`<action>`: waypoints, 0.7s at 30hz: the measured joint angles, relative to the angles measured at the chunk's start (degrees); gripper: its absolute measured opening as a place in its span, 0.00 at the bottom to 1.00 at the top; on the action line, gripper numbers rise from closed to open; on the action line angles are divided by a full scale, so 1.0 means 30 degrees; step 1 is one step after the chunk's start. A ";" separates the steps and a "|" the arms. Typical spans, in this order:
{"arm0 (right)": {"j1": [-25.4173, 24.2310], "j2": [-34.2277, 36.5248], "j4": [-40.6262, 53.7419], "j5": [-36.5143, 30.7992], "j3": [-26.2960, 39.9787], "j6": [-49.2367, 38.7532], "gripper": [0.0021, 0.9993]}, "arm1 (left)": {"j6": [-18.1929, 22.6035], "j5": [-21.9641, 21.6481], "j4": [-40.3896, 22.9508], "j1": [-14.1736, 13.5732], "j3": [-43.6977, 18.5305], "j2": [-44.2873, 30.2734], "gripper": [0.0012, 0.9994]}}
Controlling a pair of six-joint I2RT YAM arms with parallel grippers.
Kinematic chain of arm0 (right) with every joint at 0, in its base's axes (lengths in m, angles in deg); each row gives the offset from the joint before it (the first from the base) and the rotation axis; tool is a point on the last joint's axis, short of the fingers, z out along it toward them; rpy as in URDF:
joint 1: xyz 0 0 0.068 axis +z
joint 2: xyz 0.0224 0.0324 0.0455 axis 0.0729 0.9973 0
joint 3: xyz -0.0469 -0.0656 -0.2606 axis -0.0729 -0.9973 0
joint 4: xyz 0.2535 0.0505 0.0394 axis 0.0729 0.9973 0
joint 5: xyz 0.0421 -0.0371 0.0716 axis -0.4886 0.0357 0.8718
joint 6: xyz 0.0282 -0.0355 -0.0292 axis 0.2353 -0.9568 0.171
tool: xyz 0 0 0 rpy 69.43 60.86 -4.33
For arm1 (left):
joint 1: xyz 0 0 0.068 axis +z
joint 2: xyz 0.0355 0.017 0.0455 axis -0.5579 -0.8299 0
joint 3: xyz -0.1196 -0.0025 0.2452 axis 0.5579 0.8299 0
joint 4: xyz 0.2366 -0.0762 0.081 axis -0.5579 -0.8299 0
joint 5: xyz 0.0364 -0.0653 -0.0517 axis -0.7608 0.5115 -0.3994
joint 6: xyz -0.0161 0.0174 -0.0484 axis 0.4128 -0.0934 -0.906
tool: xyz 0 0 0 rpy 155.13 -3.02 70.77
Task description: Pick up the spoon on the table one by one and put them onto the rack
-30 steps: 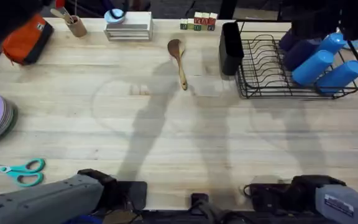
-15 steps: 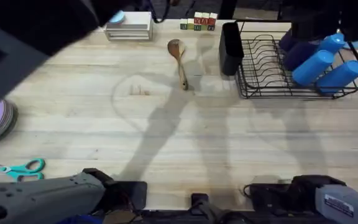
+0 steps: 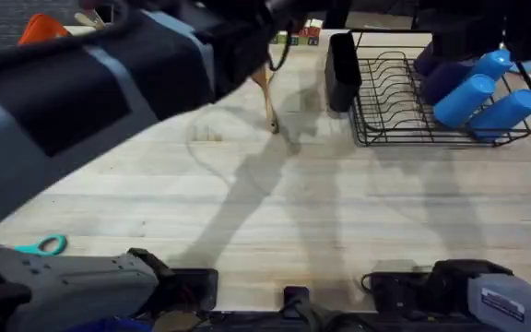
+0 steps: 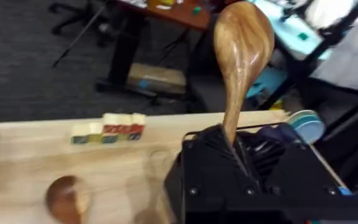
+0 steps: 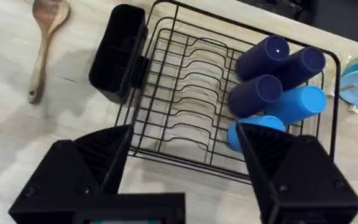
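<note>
While our left gripper (image 4: 232, 146) clamps one spoon (image 4: 240, 56) bowl-up, another spoon (image 5: 45, 43) lies on the table (image 3: 339, 212), handle toward us; our right gripper (image 5: 185, 168) stands apart.

On the tabletop (image 3: 339, 221) one spoon (image 3: 268, 101) lies at the far middle, with the rack (image 3: 431, 101) to its right and the caddy (image 3: 342, 69) at the rack's left end, nearest the spoon. Cups stand in the rack's right part. Scissors (image 3: 40, 245) lie near the left front edge, and toy blocks (image 3: 300, 37) sit behind the spoon at the far edge.

one spoon (image 4: 241, 56) claw-held (image 4: 238, 155), another (image 5: 42, 43) beside rack (image 5: 197, 106)
</note>
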 joint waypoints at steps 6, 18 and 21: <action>0.0000 -0.0006 0.0036 0.0000 0.0000 -0.0269 1.00 | -0.0144 0.0822 0.2933 -0.0935 0.0325 -0.1164 0.04; 0.0000 -0.0009 0.1434 0.0000 0.0000 -0.0357 1.00 | -0.0679 0.1891 0.8636 -0.1938 0.0362 -0.4999 0.04; 0.0000 -0.0169 0.1598 0.0000 0.0000 -0.0357 1.00 | -0.1011 0.1970 0.9473 -0.1949 0.0391 -0.5668 0.04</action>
